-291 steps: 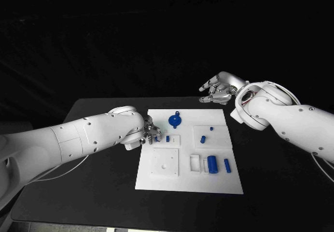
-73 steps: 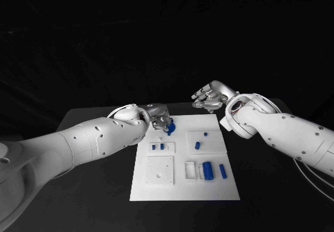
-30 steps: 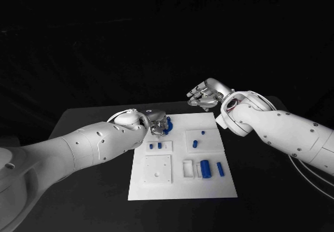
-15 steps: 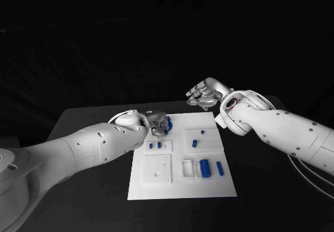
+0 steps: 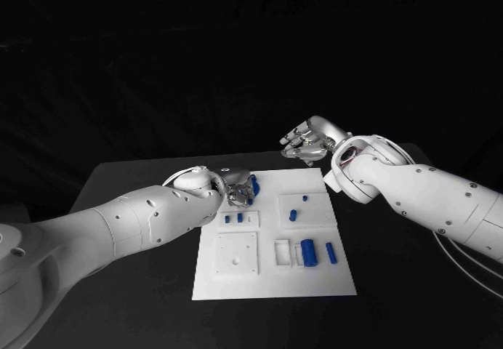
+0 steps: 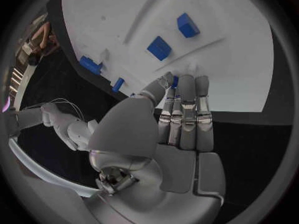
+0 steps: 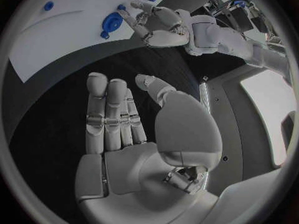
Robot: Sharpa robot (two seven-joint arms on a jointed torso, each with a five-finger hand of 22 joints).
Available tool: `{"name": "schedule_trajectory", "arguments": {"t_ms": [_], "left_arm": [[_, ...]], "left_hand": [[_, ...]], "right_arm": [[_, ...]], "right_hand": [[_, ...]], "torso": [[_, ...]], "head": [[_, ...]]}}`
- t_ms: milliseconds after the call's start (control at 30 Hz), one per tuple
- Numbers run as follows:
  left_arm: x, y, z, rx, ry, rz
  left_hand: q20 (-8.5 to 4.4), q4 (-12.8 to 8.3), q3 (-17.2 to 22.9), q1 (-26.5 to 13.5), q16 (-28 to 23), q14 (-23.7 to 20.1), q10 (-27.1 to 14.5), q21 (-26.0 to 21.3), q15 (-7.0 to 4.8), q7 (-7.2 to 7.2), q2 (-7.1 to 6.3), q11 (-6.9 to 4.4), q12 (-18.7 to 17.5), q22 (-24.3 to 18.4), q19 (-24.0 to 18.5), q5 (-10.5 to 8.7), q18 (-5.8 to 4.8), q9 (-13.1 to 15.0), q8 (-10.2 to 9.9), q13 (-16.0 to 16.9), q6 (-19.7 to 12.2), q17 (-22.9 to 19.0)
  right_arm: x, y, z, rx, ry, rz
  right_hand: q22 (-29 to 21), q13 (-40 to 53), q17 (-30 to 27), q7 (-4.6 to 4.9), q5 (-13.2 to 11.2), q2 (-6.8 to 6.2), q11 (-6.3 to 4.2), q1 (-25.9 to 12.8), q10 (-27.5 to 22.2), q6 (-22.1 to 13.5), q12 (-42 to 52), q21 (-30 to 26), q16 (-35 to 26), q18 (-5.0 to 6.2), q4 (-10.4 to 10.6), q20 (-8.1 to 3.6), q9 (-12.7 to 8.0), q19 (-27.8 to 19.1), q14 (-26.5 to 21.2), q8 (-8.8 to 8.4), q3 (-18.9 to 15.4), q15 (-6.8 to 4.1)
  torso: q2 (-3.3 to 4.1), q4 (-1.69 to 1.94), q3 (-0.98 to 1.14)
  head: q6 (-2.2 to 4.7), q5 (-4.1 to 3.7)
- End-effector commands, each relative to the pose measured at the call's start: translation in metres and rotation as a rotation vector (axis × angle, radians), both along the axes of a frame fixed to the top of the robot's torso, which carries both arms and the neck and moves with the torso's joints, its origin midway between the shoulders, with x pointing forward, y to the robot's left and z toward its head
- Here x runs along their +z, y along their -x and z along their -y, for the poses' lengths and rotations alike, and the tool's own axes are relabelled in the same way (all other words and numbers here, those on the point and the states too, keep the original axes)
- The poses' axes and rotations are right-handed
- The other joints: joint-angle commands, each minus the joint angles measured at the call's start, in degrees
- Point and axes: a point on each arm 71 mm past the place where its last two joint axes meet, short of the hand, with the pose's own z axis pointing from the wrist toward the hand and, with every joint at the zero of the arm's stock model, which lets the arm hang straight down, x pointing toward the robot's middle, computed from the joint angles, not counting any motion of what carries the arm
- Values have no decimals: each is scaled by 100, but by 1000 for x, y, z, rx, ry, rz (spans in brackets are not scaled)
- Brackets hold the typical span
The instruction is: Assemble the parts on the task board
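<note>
The white task board (image 5: 272, 280) lies in the middle of the black table. My left hand (image 5: 237, 187) rests over its far left corner, and a round blue part (image 5: 255, 187) shows beside the fingers. In the left wrist view a sliver of that blue part (image 6: 176, 80) sits pinched between the thumb and the straight fingers. The right wrist view shows the round blue part (image 7: 112, 21) near the board's edge at the left hand's (image 7: 157, 26) fingertips. My right hand (image 5: 307, 142) hangs beyond the board's far edge, fingers straight and holding nothing.
Two small blue pegs (image 5: 234, 217) stand near the left hand. A short blue piece (image 5: 294, 214) and a blue dot (image 5: 305, 197) sit further right. A blue cylinder (image 5: 308, 251) and a blue bar (image 5: 331, 252) lie near a white square plate (image 5: 238, 253).
Since the earliest frame my left hand has gone from the small pegs to the round blue part at the far corner. Over the last second both hands barely move.
</note>
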Motion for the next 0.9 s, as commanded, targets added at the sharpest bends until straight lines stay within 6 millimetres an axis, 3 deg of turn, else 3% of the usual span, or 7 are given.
{"name": "schedule_trajectory", "arguments": {"t_ms": [33, 333, 900], "left_arm": [[-2, 3, 3, -20, 2, -29], [-2, 7, 4, -35, 23, -36], [0, 4, 2, -10, 42, -10]], "left_hand": [[-15, -4, 26, -13, 40, 24, 102, 40, -21, -5, 58, -14, -18, 129, -32, 3, 23, -2, -9, -5, 69, 15], [-11, -19, -34, 7, 209, 18, 281, 116, -13, -14, 97, -43, -18, 126, -62, 7, 29, 2, -8, -2, 203, 73], [89, 4, -182, -50, 230, -27, -16, -15, 89, -50, -16, 55, -17, 88, -20, -139, 91, -6, -14, -2, -202, 16]], "right_arm": [[0, 0, -1, 9, 1, 2], [0, 0, -1, 9, 1, 1], [0, -1, -1, 8, 1, 1]], "right_hand": [[187, -9, -24, 19, 34, -17, 20, -20, -13, -9, -31, -32, 35, 84, -2, 26, 6, 229, -12, 22, 41, 27], [187, -9, -24, 19, 34, -17, 20, -20, -13, -9, -31, -32, 35, 84, -2, 26, 6, 229, -12, 22, 41, 27], [187, -9, -24, 19, 34, -17, 20, -20, -13, -9, -31, -32, 35, 84, -2, 26, 6, 229, -12, 22, 41, 27]], "torso": [[3, 2, -5], [3, 8, -1], [5, -4, 7]], "head": [[3, 1], [-7, 7], [-12, 16]]}}
